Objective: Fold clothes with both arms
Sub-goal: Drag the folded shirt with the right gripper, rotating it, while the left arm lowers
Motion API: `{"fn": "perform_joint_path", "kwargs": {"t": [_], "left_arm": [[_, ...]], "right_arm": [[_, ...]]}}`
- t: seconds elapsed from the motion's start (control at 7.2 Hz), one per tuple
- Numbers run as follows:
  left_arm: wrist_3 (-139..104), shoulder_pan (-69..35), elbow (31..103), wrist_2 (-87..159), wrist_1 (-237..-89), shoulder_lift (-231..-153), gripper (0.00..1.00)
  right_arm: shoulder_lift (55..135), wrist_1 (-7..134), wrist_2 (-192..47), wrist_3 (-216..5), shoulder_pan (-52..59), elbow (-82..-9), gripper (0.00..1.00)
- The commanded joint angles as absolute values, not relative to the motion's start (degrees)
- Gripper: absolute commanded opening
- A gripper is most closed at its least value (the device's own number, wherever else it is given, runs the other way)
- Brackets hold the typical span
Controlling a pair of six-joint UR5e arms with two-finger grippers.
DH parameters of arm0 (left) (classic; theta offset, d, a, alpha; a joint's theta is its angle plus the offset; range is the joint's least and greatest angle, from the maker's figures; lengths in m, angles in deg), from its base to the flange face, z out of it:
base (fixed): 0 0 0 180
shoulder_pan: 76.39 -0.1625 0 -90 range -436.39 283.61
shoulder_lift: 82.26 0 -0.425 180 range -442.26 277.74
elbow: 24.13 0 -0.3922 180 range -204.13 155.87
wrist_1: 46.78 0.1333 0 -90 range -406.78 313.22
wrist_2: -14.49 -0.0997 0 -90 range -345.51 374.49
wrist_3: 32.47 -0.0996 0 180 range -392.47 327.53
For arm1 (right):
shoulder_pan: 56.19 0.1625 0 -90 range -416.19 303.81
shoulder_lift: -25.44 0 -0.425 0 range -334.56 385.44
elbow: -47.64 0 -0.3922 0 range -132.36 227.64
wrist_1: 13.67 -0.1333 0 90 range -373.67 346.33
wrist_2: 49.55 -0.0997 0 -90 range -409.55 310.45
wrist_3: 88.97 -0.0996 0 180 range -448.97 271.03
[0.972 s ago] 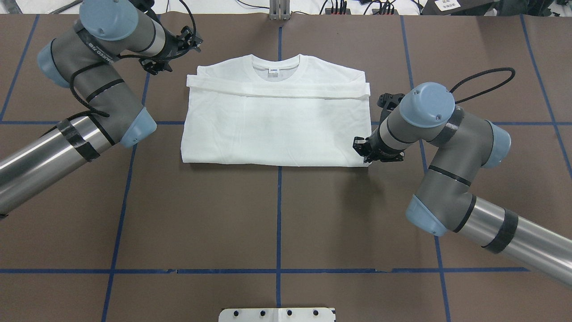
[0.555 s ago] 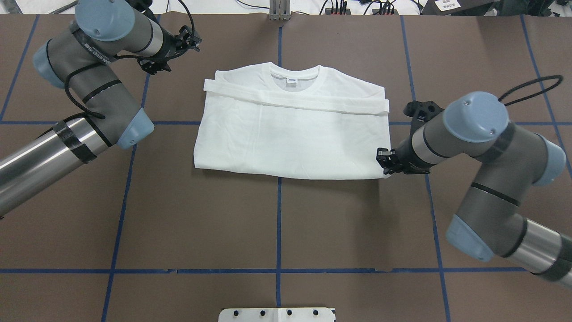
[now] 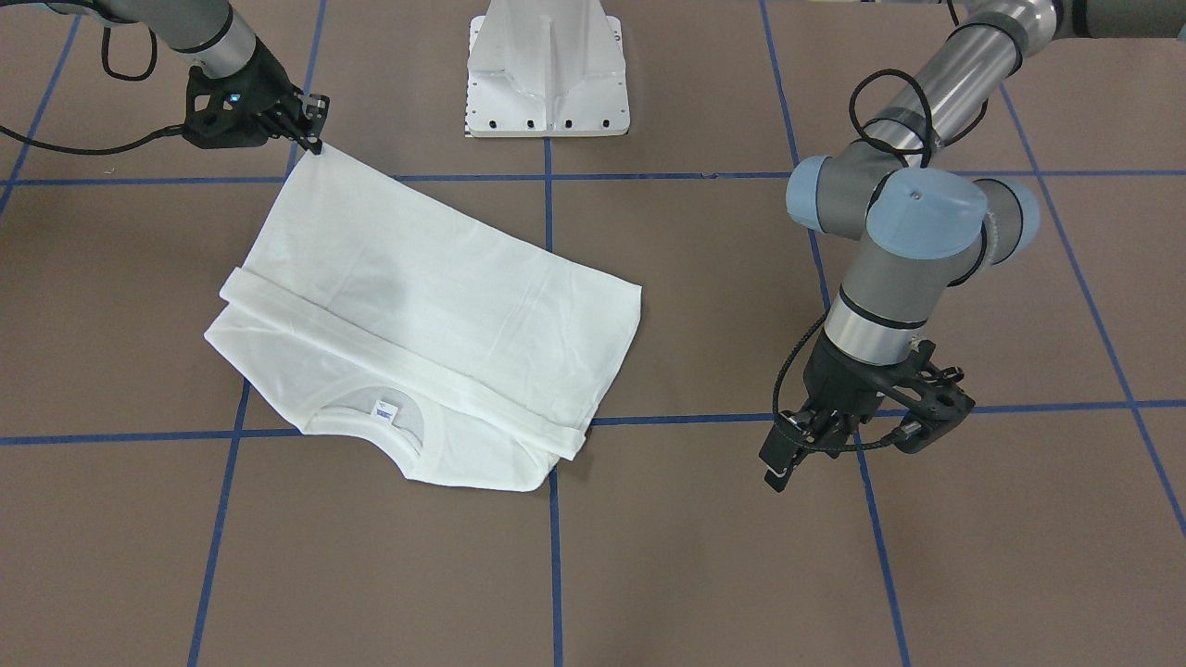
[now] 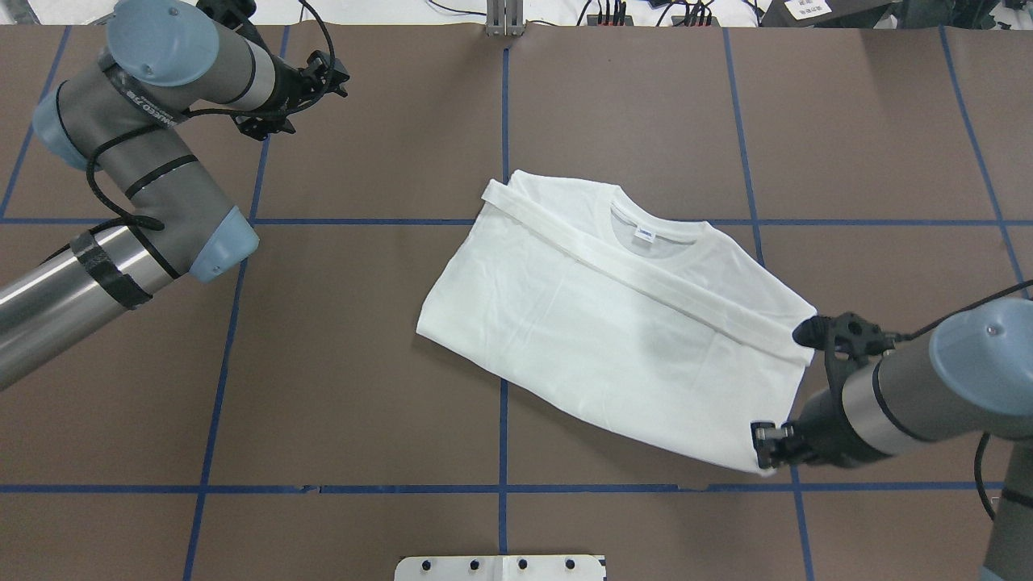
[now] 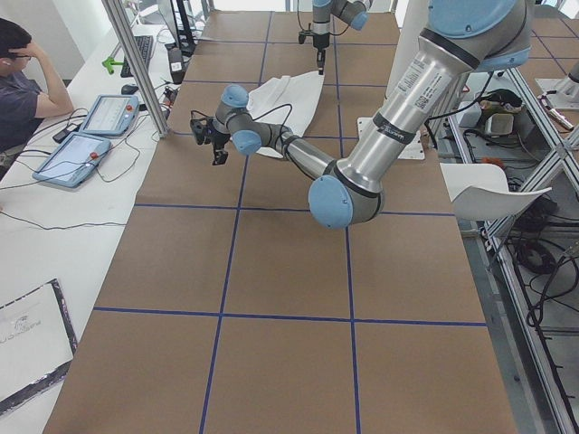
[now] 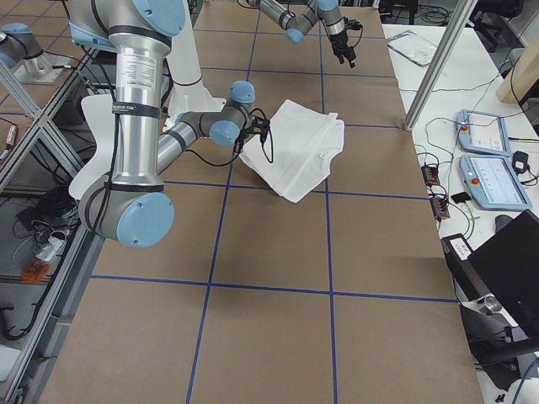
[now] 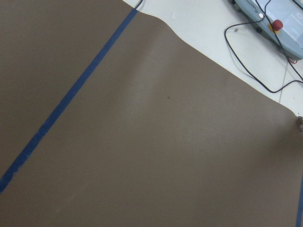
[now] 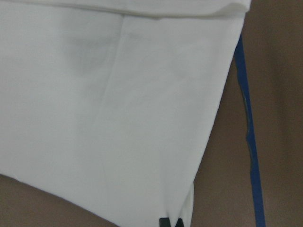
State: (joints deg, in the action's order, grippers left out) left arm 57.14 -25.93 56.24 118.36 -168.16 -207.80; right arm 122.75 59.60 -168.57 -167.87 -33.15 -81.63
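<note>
The white shirt (image 4: 613, 339) lies folded and skewed on the brown table, collar and neck tag (image 4: 646, 235) up, a folded sleeve band across the chest. No black text shows. My right gripper (image 4: 763, 450) is shut on the shirt's near right hem corner; the front view shows that pinch (image 3: 313, 125), and the right wrist view shows the cloth (image 8: 118, 118) running into the fingertips (image 8: 163, 222). My left gripper (image 4: 335, 77) hovers open and empty over bare table at the far left, well away from the shirt (image 3: 417, 306). It also appears in the front view (image 3: 776, 463).
The white pedestal base (image 3: 547, 74) stands at the robot's edge of the table. Blue tape lines (image 4: 503, 387) grid the brown surface. A person (image 5: 18, 81) sits at a side table with teach pendants (image 7: 279, 19) and cables beyond the far edge.
My right gripper has pulled the shirt's corner rightward and toward the robot, so the shirt slid right and turned askew. The left arm drew back slightly to the left.
</note>
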Motion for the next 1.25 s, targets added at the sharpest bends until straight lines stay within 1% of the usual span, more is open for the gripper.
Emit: {"fn": "perform_joint_path", "kwargs": {"t": [0.0, 0.14, 0.28, 0.42, 0.56, 0.83, 0.97, 1.11], "left_arm": [[57.44, -26.29, 58.30, 117.58, -168.16, -206.81, 1.00], [57.44, -26.38, 59.71, 117.58, -168.16, -206.11, 1.00], [57.44, -26.64, 60.15, 117.58, -168.16, -205.66, 1.00], [57.35, -28.04, 60.33, 117.50, -168.33, -205.66, 1.00], [57.00, -29.09, 61.03, 117.84, -168.33, -205.75, 1.00], [57.00, -34.26, 62.87, 118.02, -168.07, -205.83, 1.00], [57.52, -38.03, 66.62, 118.11, -164.85, -205.84, 1.00], [60.31, -42.25, 70.49, 118.02, -159.07, -206.18, 1.00]], "right_arm": [[125.88, 59.63, -169.17, -168.07, -46.03, -83.75, 0.00], [125.72, 59.63, -168.65, -169.02, -51.04, -83.93, 0.00], [125.37, 59.63, -168.64, -170.69, -53.44, -84.01, 0.00], [124.76, 59.54, -168.47, -170.88, -53.37, -83.84, 0.99], [123.01, 59.54, -167.94, -170.88, -51.81, -83.49, 1.00], [117.04, 59.54, -167.24, -170.88, -43.31, -83.40, 1.00], [113.88, 59.54, -167.24, -170.88, -38.39, -83.57, 1.00], [112.46, 59.54, -167.32, -170.88, -32.34, -83.92, 1.00]]}}
